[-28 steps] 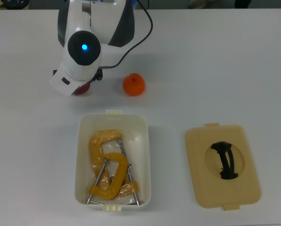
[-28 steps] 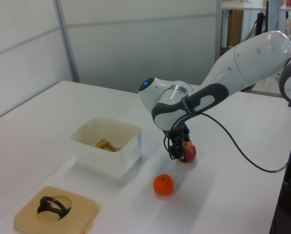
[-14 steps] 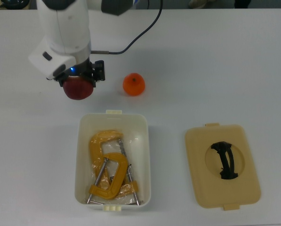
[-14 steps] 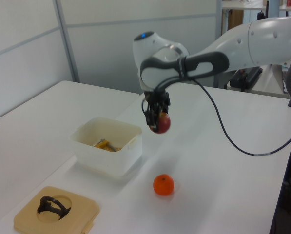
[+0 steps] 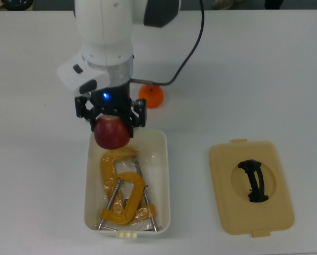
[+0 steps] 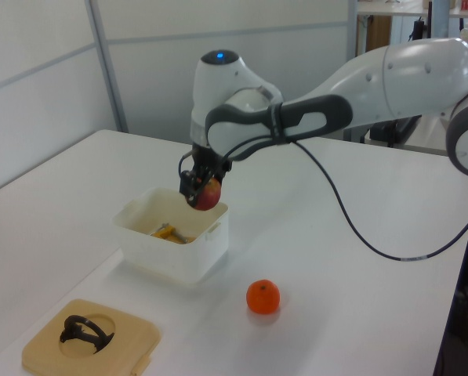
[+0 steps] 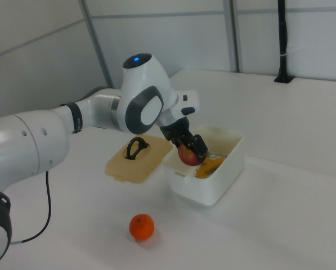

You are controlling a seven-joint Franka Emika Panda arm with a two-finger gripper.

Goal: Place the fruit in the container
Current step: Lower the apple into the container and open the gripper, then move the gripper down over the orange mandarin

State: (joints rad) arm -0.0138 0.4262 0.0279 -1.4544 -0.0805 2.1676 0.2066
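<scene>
The tool (image 5: 111, 118) pinches the red apple (image 5: 112, 133) between its two black fingers and holds it in the air above the white tub (image 5: 127, 180), over the short end of the tub that lies nearest the orange (image 5: 152, 96). In the left view the apple (image 6: 208, 194) hangs just over the tub's rim (image 6: 172, 233), clear of the tabletop (image 5: 243, 85). Inside the tub lie two yellow C-clamps (image 5: 122, 191) with steel screws, stacked one partly over the other and filling most of the tub's floor (the apple does not touch them). The orange rests on the tabletop just outside the tub, beyond that same short end, partly hidden by the arm in the top view. A flat beige lid (image 5: 251, 187) with a black handle (image 5: 253, 180) lies on the tabletop beside the tub, off one long side and apart from it
</scene>
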